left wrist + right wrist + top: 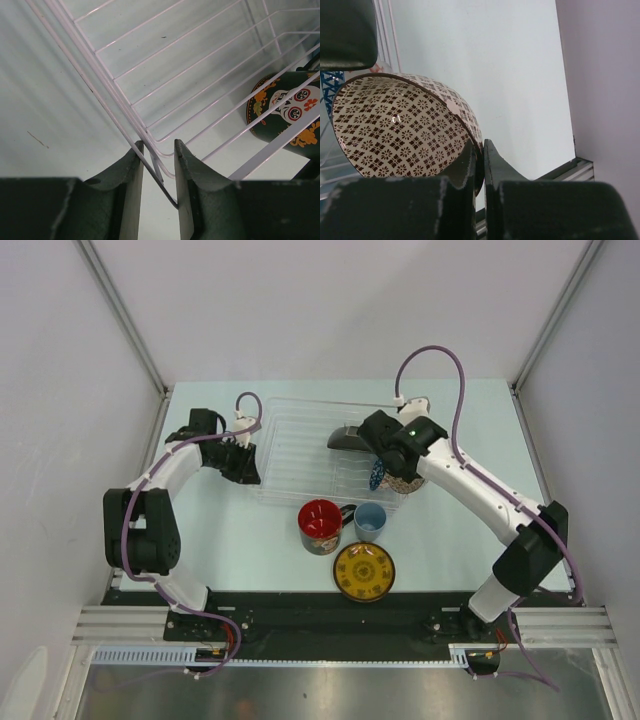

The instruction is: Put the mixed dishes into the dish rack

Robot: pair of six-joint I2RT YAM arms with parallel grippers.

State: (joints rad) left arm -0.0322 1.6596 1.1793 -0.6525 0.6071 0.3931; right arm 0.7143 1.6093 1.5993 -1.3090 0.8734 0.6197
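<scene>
top view / rack: dish rack (300, 430) sits mid-table, clear, long side running left-right.
top view / plate: black square plate (350, 438) is inside the rack, in its far right part.
top view / left arm: left gripper (247, 462) is at the rack's left edge, toward the near end.
top view / right arm: right gripper (392, 468) is at the rack's near right corner and carries the patterned bowl (405, 483), tilted.
top view / loose dishes: red mug (321, 525) and light-blue cup (370, 521) stand side by side on the table (450, 540), just near of the rack. The mug's black handle points toward the cup. Yellow saucer (364, 571) lies nearer still, close to both.
left wrist / grip: fingers (125, 175) straddle the rack's rim wire at a corner. The gap is narrow and the wire crosses it slantwise, touching both inner faces, so they are clamped on the rack.
left wrist / mug: visible through the wires at right, with a skull and orange flower print.
right wrist / grip: fingers (465, 165) are pinched on the bowl's rim, one inside and one outside.
right wrist / bowl: on its side, with a brown-on-white diamond pattern inside. Rack wires show at the left edge. Whether bowl and rack touch: cannot tell.
</scene>
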